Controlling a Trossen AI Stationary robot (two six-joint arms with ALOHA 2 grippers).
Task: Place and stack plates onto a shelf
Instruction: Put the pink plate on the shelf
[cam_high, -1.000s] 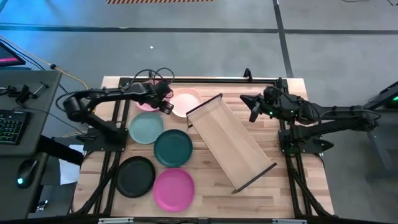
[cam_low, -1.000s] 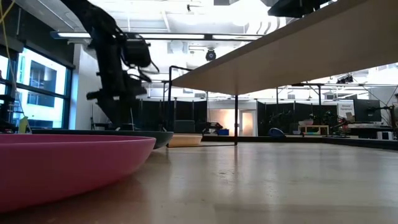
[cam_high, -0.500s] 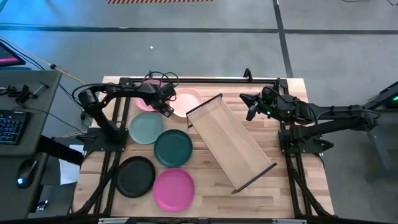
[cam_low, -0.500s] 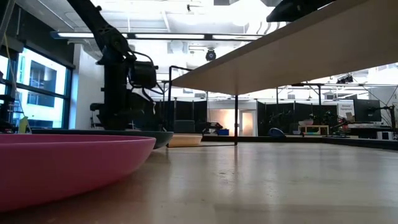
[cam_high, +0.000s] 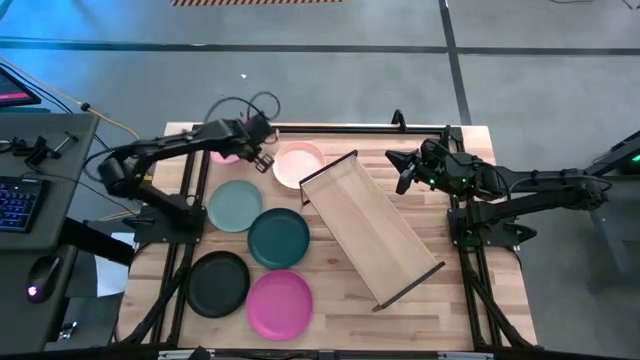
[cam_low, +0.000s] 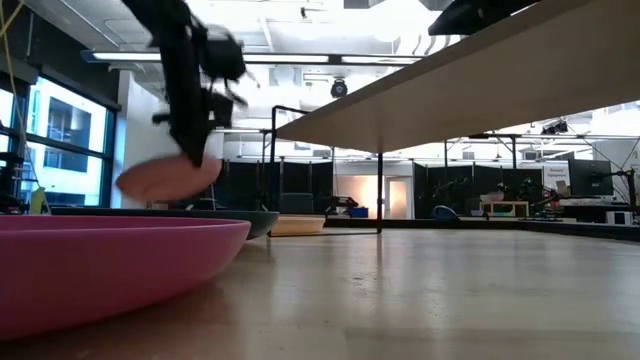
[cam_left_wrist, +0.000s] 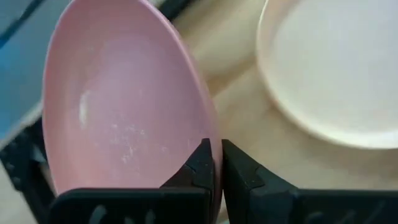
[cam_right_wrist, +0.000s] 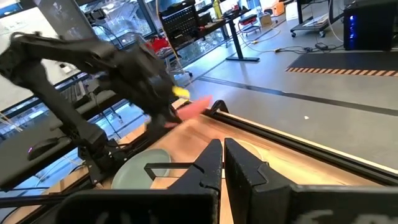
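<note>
My left gripper (cam_high: 260, 158) is shut on the light pink plate (cam_left_wrist: 124, 106), which hangs tilted above the table's far left part (cam_low: 168, 178). The cream plate (cam_high: 298, 165) lies beside it on the table. The teal plate (cam_high: 236, 205), the dark green plate (cam_high: 279, 237), the black plate (cam_high: 218, 283) and the magenta plate (cam_high: 279, 303) lie flat nearer the front. The shelf (cam_high: 368, 228) stands slantwise in the middle. My right gripper (cam_high: 405, 170) hovers shut at the far right, touching nothing. My left gripper pinches the pink plate's rim (cam_left_wrist: 211, 146) on the side toward the cream plate, one finger (cam_left_wrist: 199, 168) over the inner face and the other outside. The fingers come from above, pointing down. The plate is lifted clear and tilted below them.
The black frame rails (cam_high: 330, 128) run along the table's far edge and down both sides. The magenta plate (cam_low: 100, 265) fills the low view's near left, and the shelf's board (cam_low: 480, 80) spans overhead there. Bare wood lies at the near right (cam_high: 470, 300).
My left gripper has come down onto the pink plate, shut on its rim and gone up and a little toward the far left. The plate, flat on the table before, now hangs tilted and clear of it.
</note>
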